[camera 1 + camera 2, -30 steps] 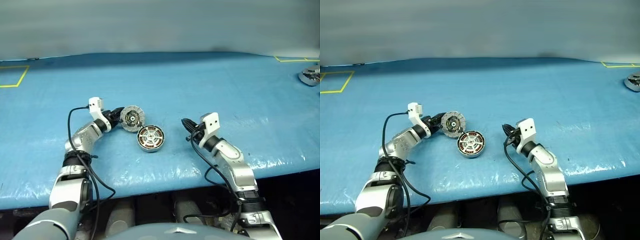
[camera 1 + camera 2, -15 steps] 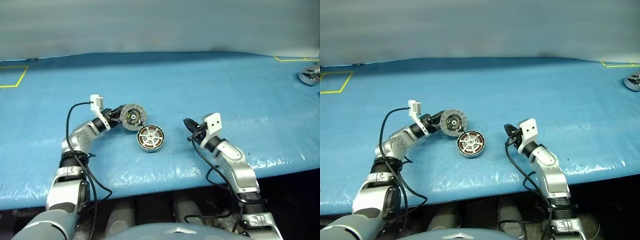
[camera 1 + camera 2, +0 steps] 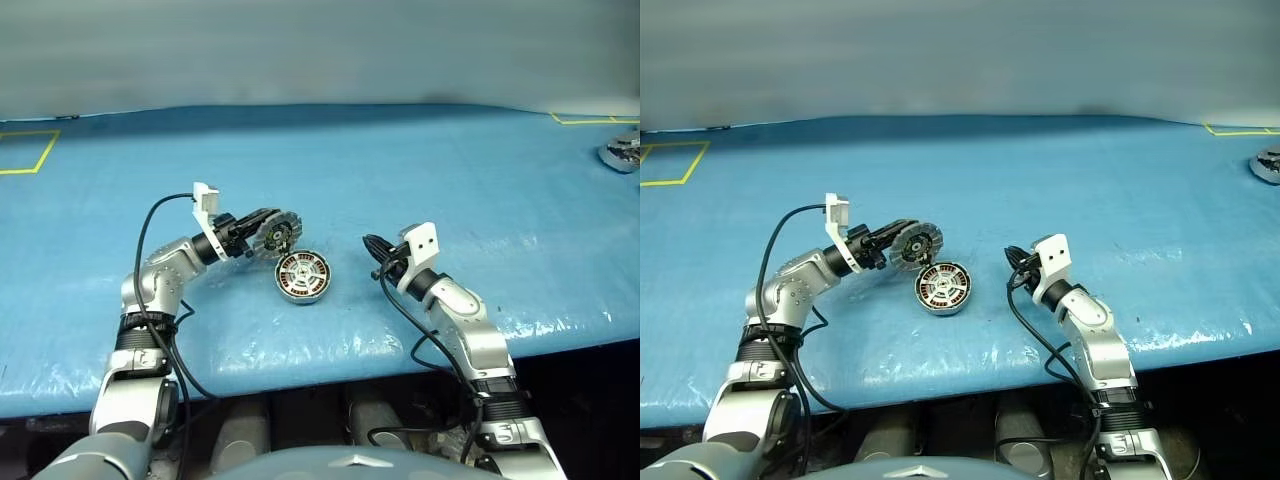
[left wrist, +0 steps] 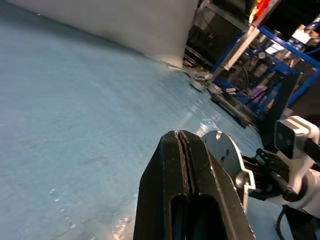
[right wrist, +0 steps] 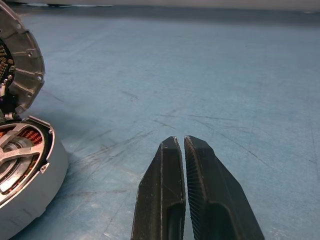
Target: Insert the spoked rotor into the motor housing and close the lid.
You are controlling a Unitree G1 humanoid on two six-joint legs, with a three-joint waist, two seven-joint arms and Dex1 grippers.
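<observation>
On the blue table point(image 3: 330, 160) we see the motor housing point(image 3: 302, 276) lying nearest, the right gripper point(image 5: 182, 165) beside it pinched closed on nothing. Just behind, the left gripper point(image 3: 262, 228), also closed on nothing, pushes the lid point(image 3: 276, 234) up on edge, lifted over the housing.

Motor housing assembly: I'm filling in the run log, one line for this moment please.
left gripper: shut, empty, against back of lid, tilted above table | motor housing: on table, uncovered | right gripper: shut, empty
</observation>
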